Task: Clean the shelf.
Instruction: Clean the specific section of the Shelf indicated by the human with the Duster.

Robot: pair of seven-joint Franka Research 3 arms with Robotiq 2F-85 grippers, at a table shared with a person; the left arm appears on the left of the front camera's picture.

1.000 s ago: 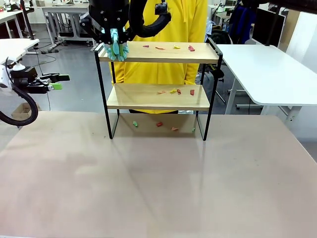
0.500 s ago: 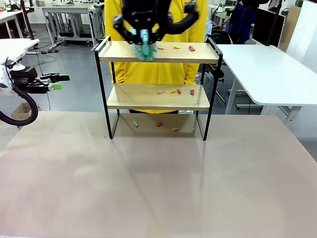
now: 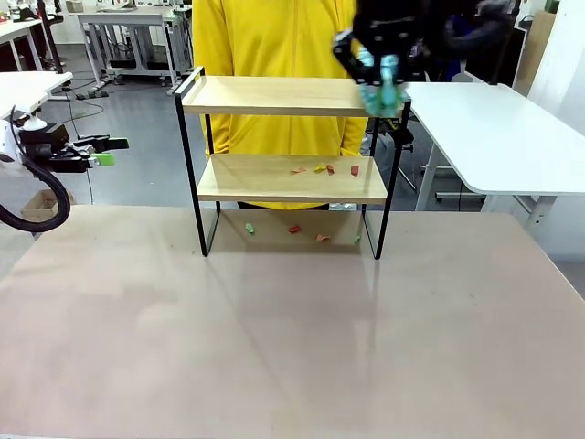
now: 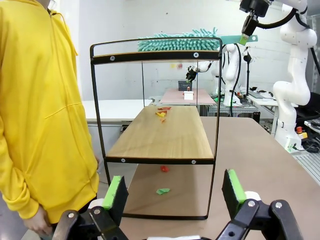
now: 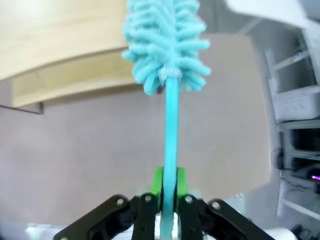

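Pale tan bench [image 3: 292,347] fills the lower frame of the front view; a person in a yellow hoodie [image 3: 283,37] stands behind it. The shelf [image 3: 288,178] stands upright at centre, toward the bench's far edge. Its top board looks bare. Coloured scraps [image 3: 320,168] lie on the lower board, and fallen bits [image 3: 294,229] lie on the bench between the legs.

Right claw [image 3: 382,66], upper right, is clenched on the thin handle of a teal microfibre duster [image 3: 384,96], whose head hangs at the top board's right end. Left claw [image 3: 106,151], at the left edge, stands released and empty.

Assessment: the shelf is stiff but light, liable to slide or tip under a sideways push. Steady it by a side rail or leg.
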